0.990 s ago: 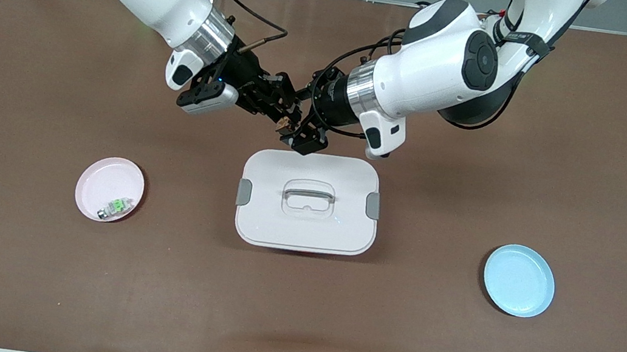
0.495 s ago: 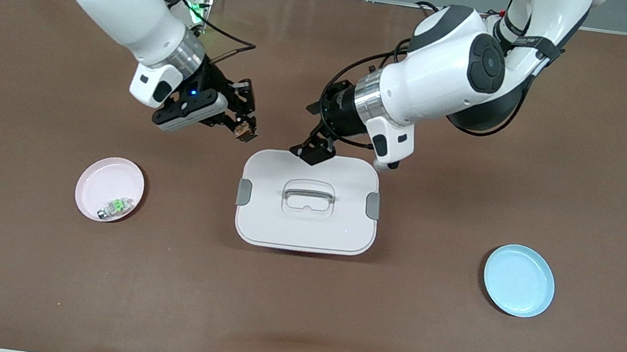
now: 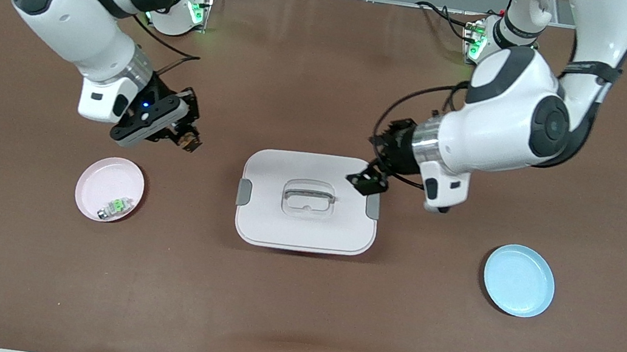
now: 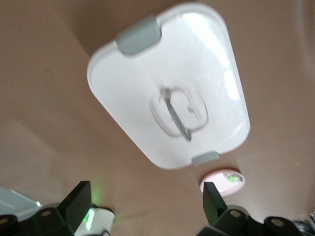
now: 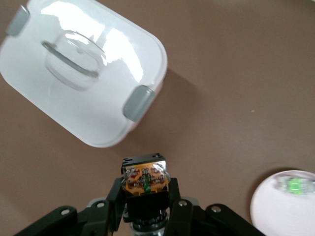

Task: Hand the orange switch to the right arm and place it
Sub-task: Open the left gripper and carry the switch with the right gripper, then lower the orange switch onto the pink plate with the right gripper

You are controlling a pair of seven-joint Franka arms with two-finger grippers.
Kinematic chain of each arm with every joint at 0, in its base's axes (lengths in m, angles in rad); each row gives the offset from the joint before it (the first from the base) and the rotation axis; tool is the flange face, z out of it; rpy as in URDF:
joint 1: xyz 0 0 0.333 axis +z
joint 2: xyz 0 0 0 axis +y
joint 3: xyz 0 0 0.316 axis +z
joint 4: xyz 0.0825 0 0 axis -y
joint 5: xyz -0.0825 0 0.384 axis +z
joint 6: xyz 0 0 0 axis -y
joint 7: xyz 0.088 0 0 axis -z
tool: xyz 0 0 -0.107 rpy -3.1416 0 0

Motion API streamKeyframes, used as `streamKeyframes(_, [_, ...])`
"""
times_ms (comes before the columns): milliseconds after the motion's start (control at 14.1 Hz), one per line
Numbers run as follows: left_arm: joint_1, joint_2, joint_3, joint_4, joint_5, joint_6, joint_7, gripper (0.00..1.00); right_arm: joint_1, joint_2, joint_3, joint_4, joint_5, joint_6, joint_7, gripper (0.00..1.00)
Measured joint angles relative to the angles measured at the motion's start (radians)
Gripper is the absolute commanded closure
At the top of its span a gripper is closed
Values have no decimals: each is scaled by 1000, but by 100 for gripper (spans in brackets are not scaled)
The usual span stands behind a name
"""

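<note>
The right gripper (image 3: 190, 141) hangs over bare desk (image 3: 293, 320) just above the pink plate (image 3: 98, 179). Its jaws are clamped on the orange switch (image 5: 145, 180), orange face outward, so the handover appears complete. The plate already carries a green-and-silver part (image 3: 116, 206), which suggests it is the drop point. The white lidded box (image 3: 306, 218) sits mid-desk. The left gripper (image 3: 368, 182) hangs over the box's corner, jaws spread and empty, apparently released. The blue plate (image 3: 519, 280) lies toward the left arm's end.

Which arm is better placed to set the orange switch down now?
The right: the right gripper holds the orange switch over bare table near the pink plate. The left gripper is open and empty over the white box.
</note>
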Motion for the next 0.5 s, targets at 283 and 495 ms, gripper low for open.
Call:
streamKeyframes(283, [33, -18, -1, 0, 166, -66, 330, 0, -125, 17, -3, -7, -36, -22, -334, 100])
streamKeyframes(495, [72, -33, 0, -9, 282, -88, 602, 0, -236, 50, -5, -9, -37, -25, -582, 100])
